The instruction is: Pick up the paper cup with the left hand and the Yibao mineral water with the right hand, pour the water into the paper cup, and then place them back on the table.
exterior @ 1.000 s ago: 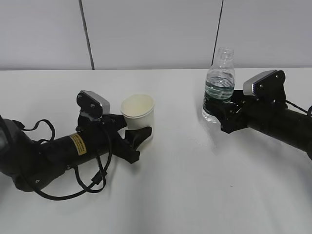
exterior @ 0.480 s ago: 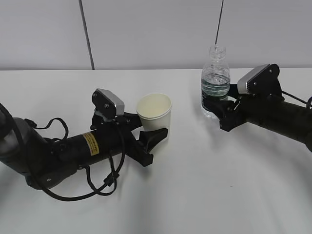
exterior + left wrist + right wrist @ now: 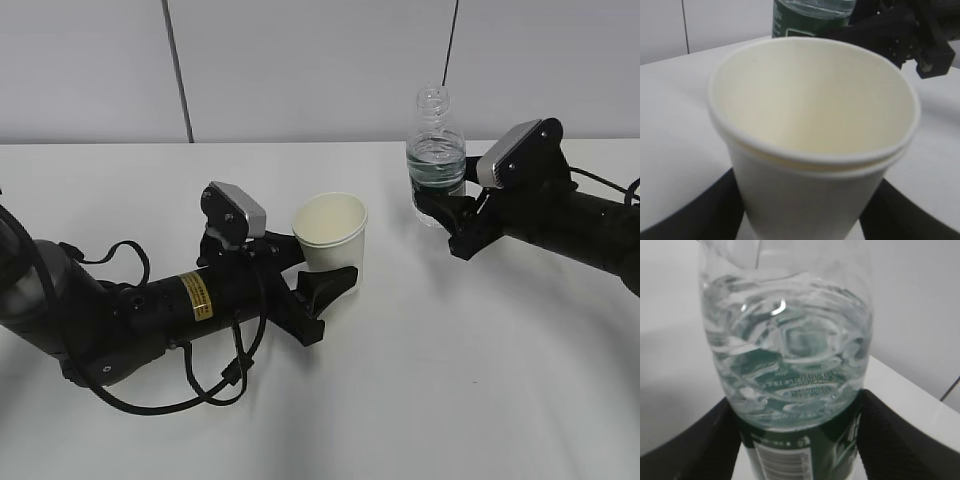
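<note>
Left of Yibao mineral water (image 3: 434,160): paper cup (image 3: 331,233), light, crushable, clasped low in left hand (image 3: 322,281) jaws. Bottle: uncapped, sloshing, gripped at label by right hand (image 3: 447,212) jaws.

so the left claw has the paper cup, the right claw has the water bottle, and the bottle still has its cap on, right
Not quite: the bottle has no cap. The exterior view shows the Yibao mineral water with a bare open neck. The rest holds: the left claw grips the paper cup and the right claw grips the bottle.
</note>
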